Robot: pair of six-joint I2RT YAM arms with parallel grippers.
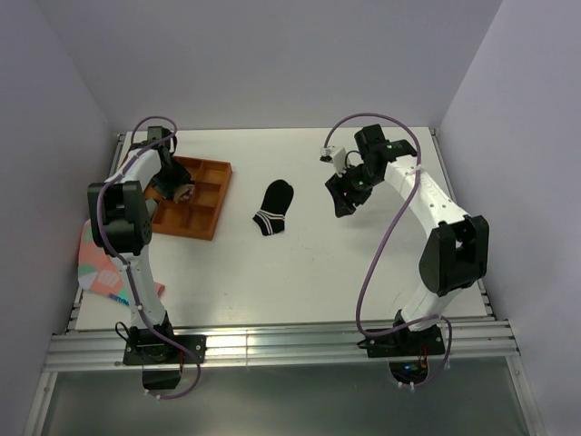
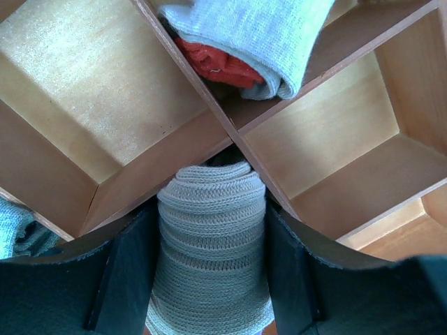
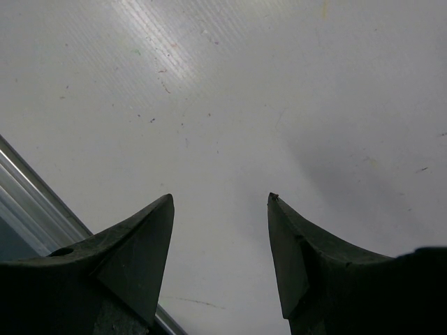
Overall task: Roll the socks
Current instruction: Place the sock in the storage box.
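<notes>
The left pincer (image 2: 209,211) straddles the rolled tan sock (image 2: 211,269) in a wooden divider tray (image 2: 91,105); its grip cannot be told. A straight lift would spare the roll. The black sock (image 1: 273,209) lies flat on the desk (image 1: 318,272); the right pincer (image 3: 220,202) gapes empty.

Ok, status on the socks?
Left gripper straddles tan roll in tray, grip unclear. Right gripper open, empty, over table. Black sock flat mid-table, unrolled. Nothing near it.
</notes>
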